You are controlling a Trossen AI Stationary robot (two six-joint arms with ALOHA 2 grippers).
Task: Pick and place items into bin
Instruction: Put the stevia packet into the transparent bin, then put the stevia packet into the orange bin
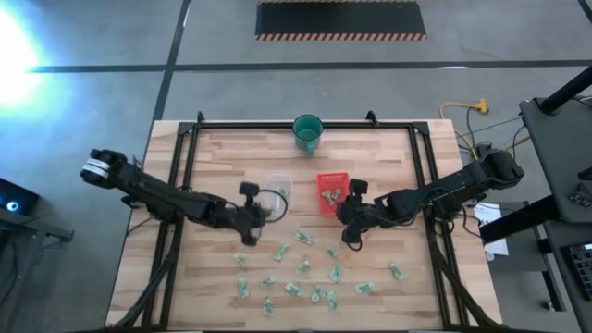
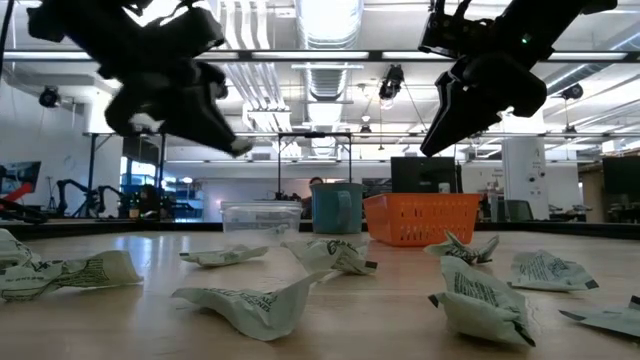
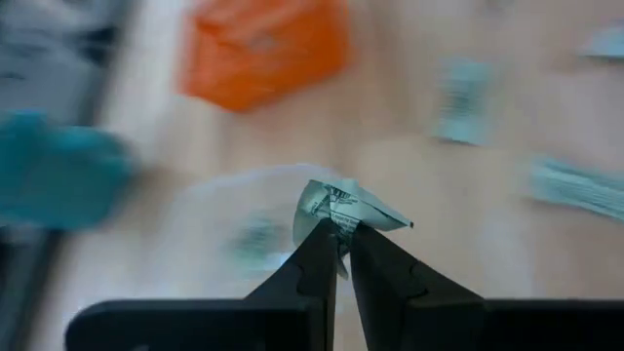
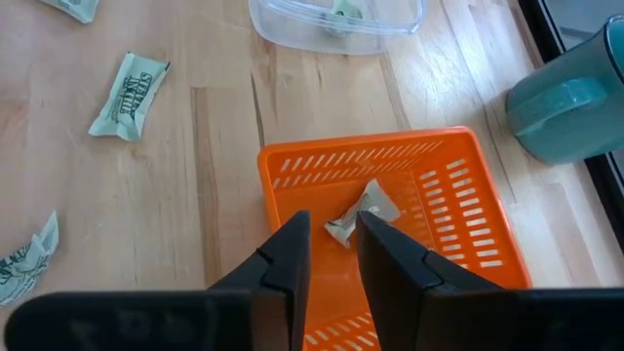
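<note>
Several small pale green-and-white items [image 1: 301,268] lie scattered on the near half of the wooden table. My left gripper [image 3: 338,234] is shut on one item [image 3: 349,207], above a clear plastic container [image 1: 277,189]. My right gripper [image 4: 333,222] hangs over the orange bin [image 4: 363,148], its fingers a little apart with nothing between them. Another item [image 4: 366,210] lies on the bin's floor just past the fingertips. In the low view both grippers hang well above the table. My left gripper pinches the item's near edge [image 3: 336,220] between its two fingertips. The fingers slant down from the table's left side. The crumpled item sticks out past the tips, lifted clear above the clear container.
A teal cup [image 1: 308,132] stands at the far edge, behind the bin and the container. The clear container [image 4: 336,19] holds a small item. Black frame rails [image 1: 185,166] run along the table's left, right and far sides.
</note>
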